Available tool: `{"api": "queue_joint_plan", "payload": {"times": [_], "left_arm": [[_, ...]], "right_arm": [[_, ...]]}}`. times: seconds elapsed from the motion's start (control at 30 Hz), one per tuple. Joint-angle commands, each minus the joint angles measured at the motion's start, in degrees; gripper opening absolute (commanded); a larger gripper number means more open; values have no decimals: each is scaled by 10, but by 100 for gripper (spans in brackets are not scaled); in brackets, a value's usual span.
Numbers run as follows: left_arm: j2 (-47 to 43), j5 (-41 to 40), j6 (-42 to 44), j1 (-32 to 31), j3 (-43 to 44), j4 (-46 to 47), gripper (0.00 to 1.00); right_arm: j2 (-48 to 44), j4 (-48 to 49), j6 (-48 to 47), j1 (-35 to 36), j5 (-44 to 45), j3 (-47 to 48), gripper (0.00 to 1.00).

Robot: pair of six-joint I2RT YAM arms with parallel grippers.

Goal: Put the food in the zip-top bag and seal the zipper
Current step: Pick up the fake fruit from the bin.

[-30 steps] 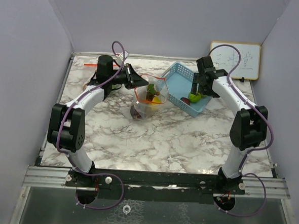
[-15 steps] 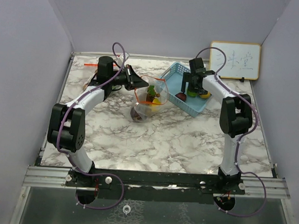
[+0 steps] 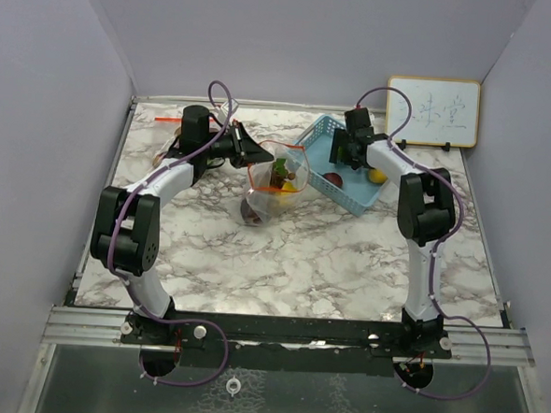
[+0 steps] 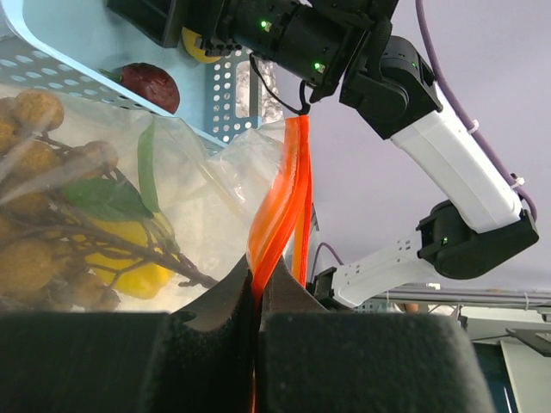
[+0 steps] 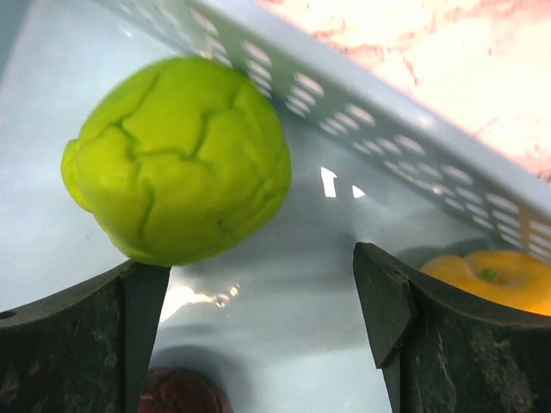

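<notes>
Left gripper (image 4: 256,297) clenched on the zip-top bag (image 3: 262,196) — right gripper (image 5: 263,275) spread wide inside the blue basket (image 3: 319,132).
On the marble table (image 3: 301,255) the bag stands just beside the basket, the left jaws pinching its orange zipper strip (image 4: 280,198); a brown grape bunch (image 4: 34,249) and a green leaf (image 4: 108,200) lie inside. The right jaws hold nothing — the lime-green fruit (image 5: 181,159) sits just ahead of one finger, a yellow fruit (image 5: 486,275) by the basket wall, a dark red fruit (image 4: 151,86) nearby.
</notes>
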Motion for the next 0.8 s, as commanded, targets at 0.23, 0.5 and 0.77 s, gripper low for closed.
{"api": "queue_joint_plan", "payload": {"times": [0.23, 0.5, 0.77], "left_arm": [[17, 23, 1, 8, 2, 20, 0], [34, 26, 1, 13, 7, 18, 0], [50, 28, -2, 16, 18, 19, 0]], "right_arm": [[65, 106, 47, 1, -27, 73, 89], [113, 155, 85, 2, -23, 116, 87], [96, 190, 77, 2, -44, 97, 38]]}}
